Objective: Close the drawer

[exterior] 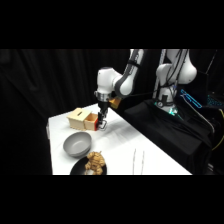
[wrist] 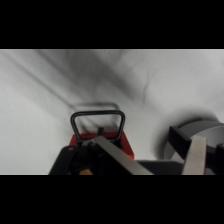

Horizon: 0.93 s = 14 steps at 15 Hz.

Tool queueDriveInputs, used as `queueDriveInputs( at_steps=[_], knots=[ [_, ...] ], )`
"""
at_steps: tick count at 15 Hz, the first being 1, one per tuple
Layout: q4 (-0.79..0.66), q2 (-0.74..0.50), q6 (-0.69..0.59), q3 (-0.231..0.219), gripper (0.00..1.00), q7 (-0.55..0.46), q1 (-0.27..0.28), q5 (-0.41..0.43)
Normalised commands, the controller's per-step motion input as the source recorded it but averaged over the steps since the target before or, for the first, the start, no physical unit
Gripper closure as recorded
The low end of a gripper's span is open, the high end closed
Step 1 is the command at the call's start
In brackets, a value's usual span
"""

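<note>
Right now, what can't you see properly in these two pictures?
- Side view: part of the drawer front; the end effector stands in front of it.
- Wrist view: most of the drawer front; the black linkage covers it, only the handle shows well.
- Side view: the food on the dark plate; cut off by the bottom edge.
- Side view: whether the end effector is open.

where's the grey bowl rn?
Side view: the grey bowl sits on the white table near its left edge, in front of the wooden box, behind the dark plate.
</note>
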Motion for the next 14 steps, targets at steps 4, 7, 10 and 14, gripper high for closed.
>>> queueDriveInputs(
  at_steps=[4, 7, 10, 14],
  knots=[
    [0.12, 0.24, 0.27, -0.119, 0.00, 0.09, 0.124, 0.034],
    [0.13, 0.21, 0.23, -0.148, 0.00, 0.10, 0.195, 0.036],
    [0.11, 0.16, 0.22, -0.176, 0.00, 0.09, 0.201, 0.037],
    [0.13, 0.18, 0.20, -0.141, 0.00, 0.06, 0.160, 0.079]
  ],
)
